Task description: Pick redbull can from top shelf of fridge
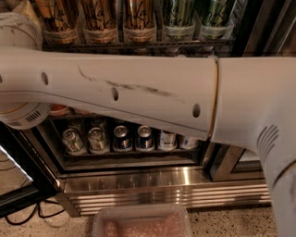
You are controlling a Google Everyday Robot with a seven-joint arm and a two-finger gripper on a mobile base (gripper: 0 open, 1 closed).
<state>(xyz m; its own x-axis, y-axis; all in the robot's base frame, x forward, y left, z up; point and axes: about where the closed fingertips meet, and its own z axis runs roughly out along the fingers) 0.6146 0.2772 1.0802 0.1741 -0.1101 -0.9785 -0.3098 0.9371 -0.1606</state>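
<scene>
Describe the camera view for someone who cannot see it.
A thick white robot arm crosses in front of a drinks fridge, hiding its middle. Gold cans and green cans stand on the top shelf, smaller cans lower down. The gripper is out of view.

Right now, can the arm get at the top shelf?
Probably yes: the arm lies just before the top shelf, nothing showing between. The gripper is out of view, so I cannot confirm.
</scene>
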